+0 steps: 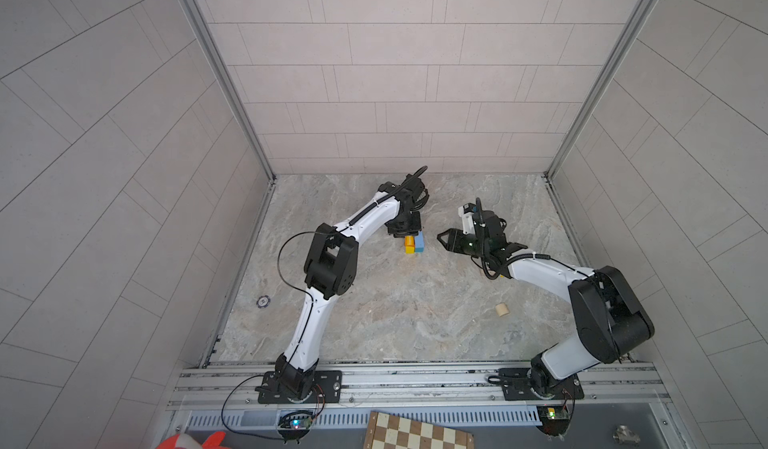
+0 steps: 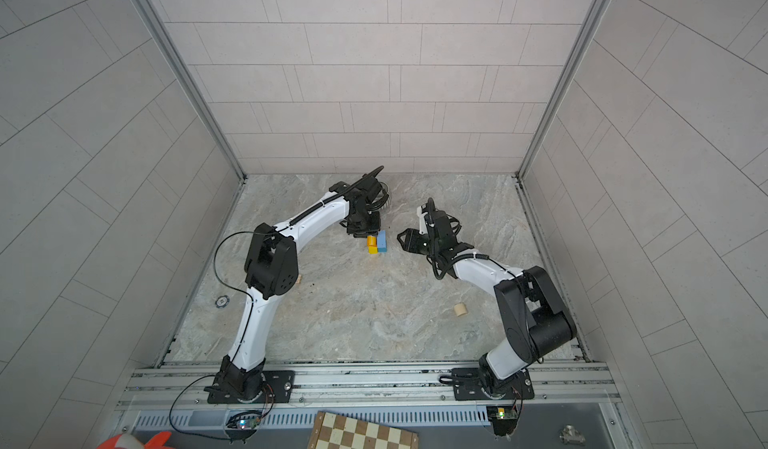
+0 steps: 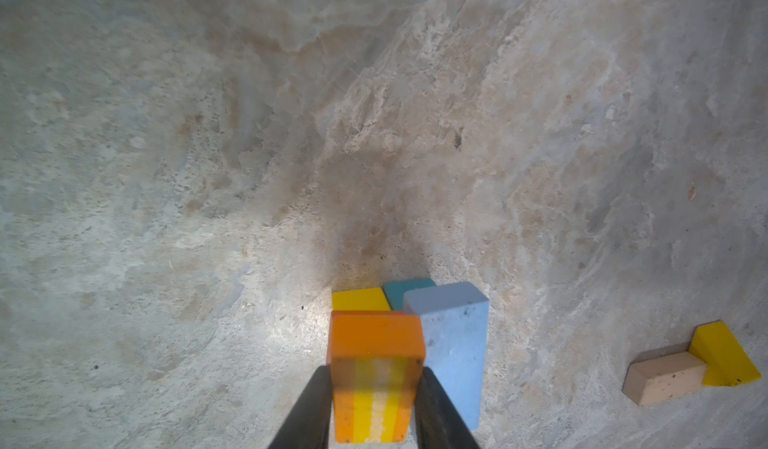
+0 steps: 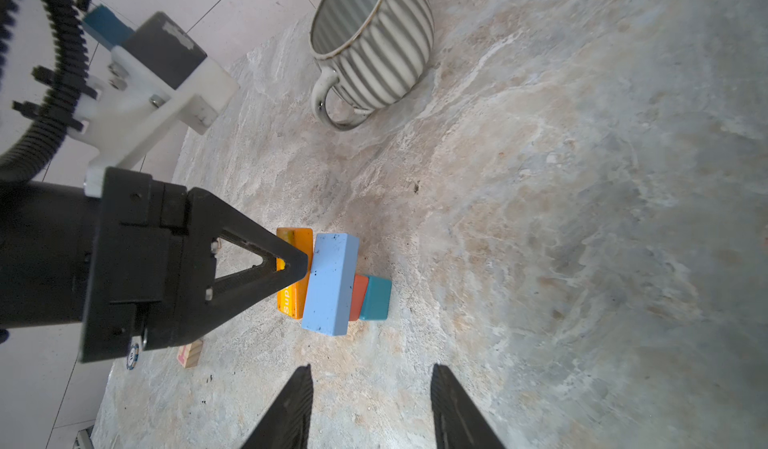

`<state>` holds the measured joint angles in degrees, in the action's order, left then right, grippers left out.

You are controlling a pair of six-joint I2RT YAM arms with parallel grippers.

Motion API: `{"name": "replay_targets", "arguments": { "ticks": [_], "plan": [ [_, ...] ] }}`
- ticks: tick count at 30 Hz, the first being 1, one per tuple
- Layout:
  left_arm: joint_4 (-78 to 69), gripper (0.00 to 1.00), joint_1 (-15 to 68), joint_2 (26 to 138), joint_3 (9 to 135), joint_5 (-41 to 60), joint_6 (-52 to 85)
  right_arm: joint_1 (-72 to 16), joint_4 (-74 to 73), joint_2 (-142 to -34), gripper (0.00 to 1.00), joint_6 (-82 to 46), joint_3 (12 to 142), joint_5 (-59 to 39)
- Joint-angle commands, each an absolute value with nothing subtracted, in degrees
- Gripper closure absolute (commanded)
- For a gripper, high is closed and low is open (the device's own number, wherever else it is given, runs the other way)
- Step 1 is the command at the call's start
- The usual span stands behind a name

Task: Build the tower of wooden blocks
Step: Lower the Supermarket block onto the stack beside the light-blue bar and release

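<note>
And the left gripper [image 3: 374, 370] pinches the orange block [image 3: 376, 339], pressed against the light blue brick [image 3: 453, 343] of the wood block tower [image 1: 414, 245]; the right gripper [image 4: 370, 370] stands spread, empty, facing that brick, clear of it.

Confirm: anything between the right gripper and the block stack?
Nothing visible: only bare table separates the open right gripper from the block stack. The left gripper holds the orange block at the stack's other side.
</note>
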<state>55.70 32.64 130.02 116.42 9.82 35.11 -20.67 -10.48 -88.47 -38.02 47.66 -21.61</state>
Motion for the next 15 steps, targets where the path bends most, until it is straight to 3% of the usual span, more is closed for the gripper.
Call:
{"name": "replay_targets", "arguments": {
  "ticks": [1, 15],
  "plan": [
    [56.74, 0.64, 32.61, 131.14, 118.89, 9.05, 35.08, -20.48, -11.07, -88.94, 0.53, -38.81, 48.85, -21.71],
    [56.95, 0.49, 32.52, 130.74, 118.92, 8.83, 34.89, -20.48, -11.17, -89.21, 0.53, -38.83, 48.96, -21.88]
  ]
}}
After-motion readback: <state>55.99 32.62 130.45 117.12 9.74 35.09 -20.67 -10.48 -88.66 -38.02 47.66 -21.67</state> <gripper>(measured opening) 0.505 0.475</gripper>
